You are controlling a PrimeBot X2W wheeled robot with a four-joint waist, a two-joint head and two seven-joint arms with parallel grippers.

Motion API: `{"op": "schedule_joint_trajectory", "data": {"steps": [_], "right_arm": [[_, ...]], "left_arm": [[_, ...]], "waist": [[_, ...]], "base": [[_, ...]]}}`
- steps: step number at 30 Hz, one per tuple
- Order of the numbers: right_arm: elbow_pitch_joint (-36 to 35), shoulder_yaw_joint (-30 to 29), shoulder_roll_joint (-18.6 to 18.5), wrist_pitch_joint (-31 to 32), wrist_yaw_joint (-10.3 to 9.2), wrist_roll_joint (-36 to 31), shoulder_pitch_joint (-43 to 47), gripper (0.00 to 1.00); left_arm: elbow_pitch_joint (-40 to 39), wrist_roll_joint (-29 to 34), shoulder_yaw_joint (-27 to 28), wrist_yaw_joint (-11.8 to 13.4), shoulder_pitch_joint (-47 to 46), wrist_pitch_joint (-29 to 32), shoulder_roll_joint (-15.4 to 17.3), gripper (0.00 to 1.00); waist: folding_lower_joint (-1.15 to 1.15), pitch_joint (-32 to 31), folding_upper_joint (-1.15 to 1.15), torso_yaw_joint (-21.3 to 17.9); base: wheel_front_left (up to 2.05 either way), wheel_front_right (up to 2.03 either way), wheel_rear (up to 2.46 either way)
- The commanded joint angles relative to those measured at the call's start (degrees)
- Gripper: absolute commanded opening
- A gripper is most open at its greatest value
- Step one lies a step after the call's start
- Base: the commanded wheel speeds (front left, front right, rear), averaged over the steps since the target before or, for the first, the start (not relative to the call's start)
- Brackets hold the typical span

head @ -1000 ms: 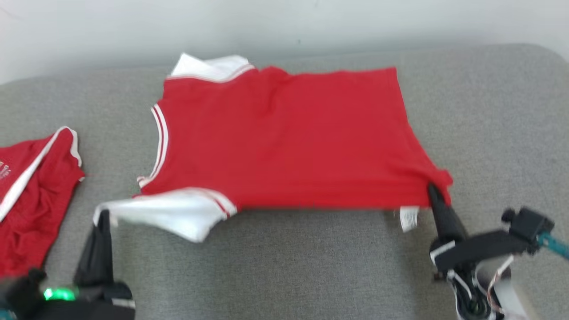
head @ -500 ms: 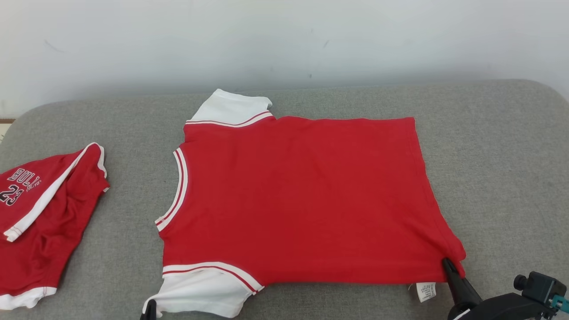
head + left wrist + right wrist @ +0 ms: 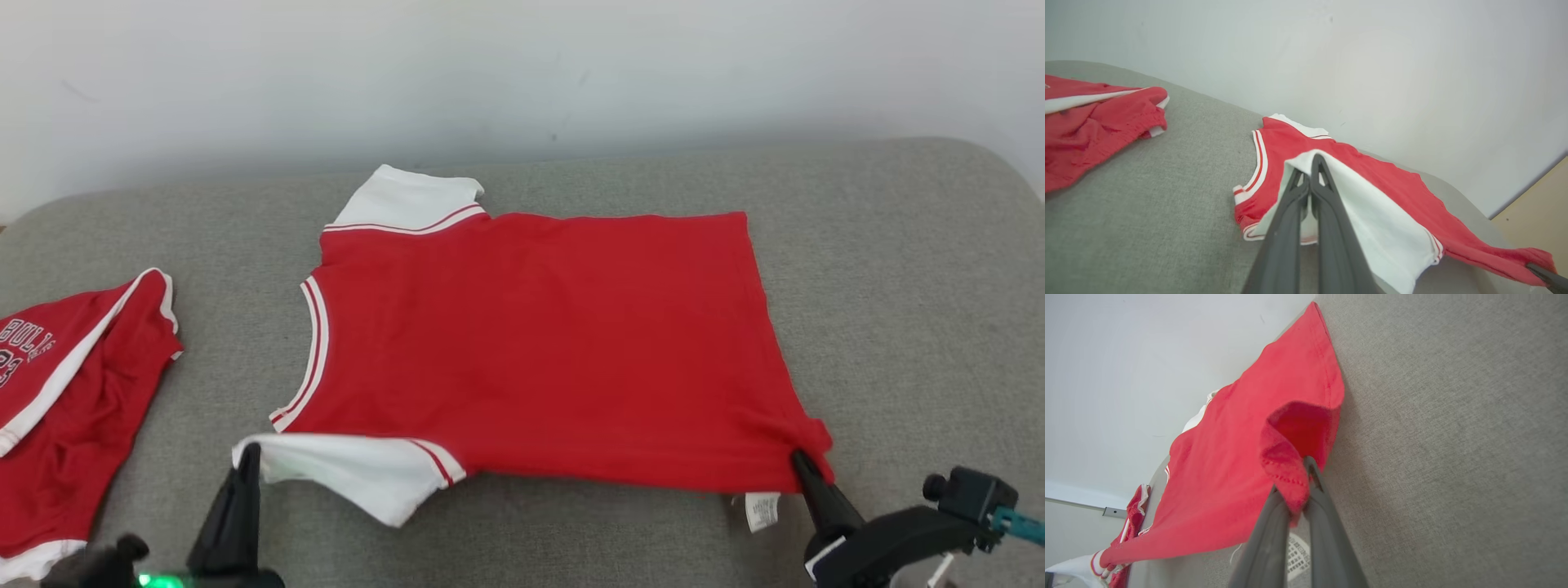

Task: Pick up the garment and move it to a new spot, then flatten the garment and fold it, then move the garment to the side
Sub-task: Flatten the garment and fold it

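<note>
You have the garment (image 3: 539, 343) spread on the grey cushion (image 3: 914, 286), left gripper (image 3: 250, 454) clenched on its white sleeve (image 3: 351, 469), right gripper (image 3: 798, 461) pinching the hem corner (image 3: 816, 441). Pull unevenly and thin fabric may slip free, or the near edge may bunch

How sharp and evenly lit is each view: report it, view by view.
Head view: slightly motion-blurred, flat even light, no glare, faint shadow along the near edge of the red jersey. Left wrist view: scene tilted, left gripper soft toward the lens. Right wrist view: grey cushion weave crisp, right gripper and the care label behind it blurred.
</note>
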Motion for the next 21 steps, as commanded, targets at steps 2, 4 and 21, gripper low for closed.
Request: {"op": "schedule_joint_trajectory", "data": {"steps": [2,4,21], "right_arm": [[1.33,0.06,0.42,0.93,-0.01,-0.19,-3.36,0.00],[2.60,0.27,0.84,1.78,-0.01,0.34,-5.80,0.00],[22.22,1.17,2.69,3.21,0.00,-0.32,-28.54,0.00]], "left_arm": [[1.56,-1.37,-0.05,-0.32,-4.75,1.06,2.21,0.00],[2.98,-1.43,-0.64,-0.28,-7.56,2.11,3.10,0.00],[23.60,-5.98,-8.64,-0.43,-28.27,3.09,10.83,0.00]], "waist": [[0.00,1.30,0.00,-1.56],[0.00,2.10,0.00,-2.37],[0.00,7.55,0.00,-5.94]], "base": [[0.00,0.00,0.00],[0.00,0.00,0.00],[0.00,0.00,0.00]]}}
